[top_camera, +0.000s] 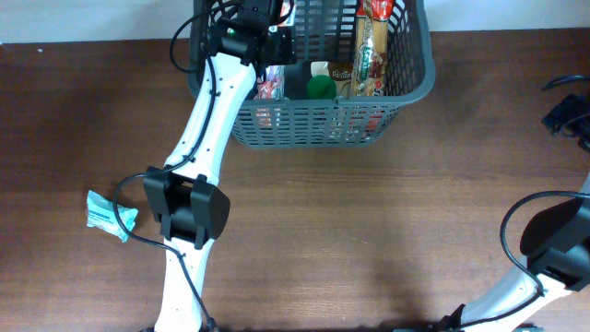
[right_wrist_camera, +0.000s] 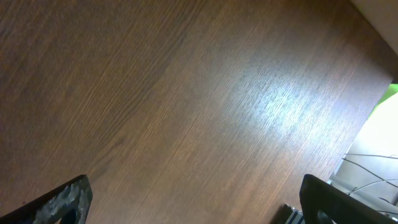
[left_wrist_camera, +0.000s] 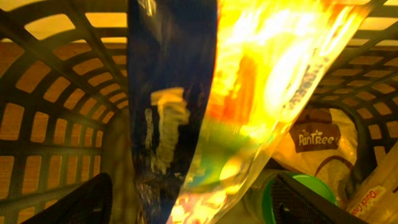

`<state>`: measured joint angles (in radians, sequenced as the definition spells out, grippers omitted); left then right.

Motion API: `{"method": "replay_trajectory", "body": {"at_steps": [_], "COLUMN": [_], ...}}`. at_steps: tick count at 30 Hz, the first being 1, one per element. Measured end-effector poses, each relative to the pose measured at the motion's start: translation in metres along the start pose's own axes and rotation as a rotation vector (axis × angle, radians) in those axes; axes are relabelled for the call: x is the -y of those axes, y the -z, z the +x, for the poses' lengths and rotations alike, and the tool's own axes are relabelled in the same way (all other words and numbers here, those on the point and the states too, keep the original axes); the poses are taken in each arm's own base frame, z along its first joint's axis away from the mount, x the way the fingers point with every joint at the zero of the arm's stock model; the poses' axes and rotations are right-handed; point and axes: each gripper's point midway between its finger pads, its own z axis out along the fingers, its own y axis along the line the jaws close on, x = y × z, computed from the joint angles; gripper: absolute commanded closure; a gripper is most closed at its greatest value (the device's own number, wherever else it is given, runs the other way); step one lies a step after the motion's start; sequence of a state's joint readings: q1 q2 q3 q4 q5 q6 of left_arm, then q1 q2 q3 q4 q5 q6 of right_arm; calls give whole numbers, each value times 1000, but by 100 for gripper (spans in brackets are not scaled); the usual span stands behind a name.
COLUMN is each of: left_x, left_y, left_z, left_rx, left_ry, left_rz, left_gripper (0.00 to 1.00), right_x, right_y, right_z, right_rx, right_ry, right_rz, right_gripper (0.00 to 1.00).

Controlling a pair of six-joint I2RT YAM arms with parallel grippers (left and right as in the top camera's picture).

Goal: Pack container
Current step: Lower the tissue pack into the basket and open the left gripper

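Your container (top_camera: pixel 313 129), the dark grey basket, sits at the far edge of the table (top_camera: pixel 369 231) with groceries inside. Your left pincer (left_wrist_camera: pixel 193 186) hangs inside it, fingers spread either side of a shiny blue-and-yellow packet (left_wrist_camera: pixel 261 81), not visibly pressing it. Your right pincer (right_wrist_camera: pixel 196 196) is spread wide over bare wood. A teal packet (top_camera: pixel 111 214) lies on the table beside your left arm.

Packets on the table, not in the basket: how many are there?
1. A teal packet lies on the table, left of the left arm and well outside the basket. The arm could be hiding another underneath.
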<state>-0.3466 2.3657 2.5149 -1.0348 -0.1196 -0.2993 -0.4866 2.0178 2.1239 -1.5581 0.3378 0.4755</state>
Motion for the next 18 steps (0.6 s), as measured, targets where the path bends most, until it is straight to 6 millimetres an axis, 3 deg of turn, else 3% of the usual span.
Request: {"method": "replay_trajectory", "body": {"at_steps": [8,11,15,18], "left_x": [-1,1,-2,-13], "left_y": [4,18,64,128], "left_z": [1,-12,-43,-68], "left_rx": [-10,28,135,248], "left_ry": [-3,-17,-21,-8], "left_rz": [-3,4,-5,-37], "left_gripper": [26,22,21,22], "right_x": [0,0,0,0], "right_y": [0,0,0,0], "right_z": [0,0,0,0], "right_rx": [0,0,0,0], "right_ry": [-1,0,-1,0], "right_rz": [0,0,0,0], "right_gripper": [1,1,1,1]}}
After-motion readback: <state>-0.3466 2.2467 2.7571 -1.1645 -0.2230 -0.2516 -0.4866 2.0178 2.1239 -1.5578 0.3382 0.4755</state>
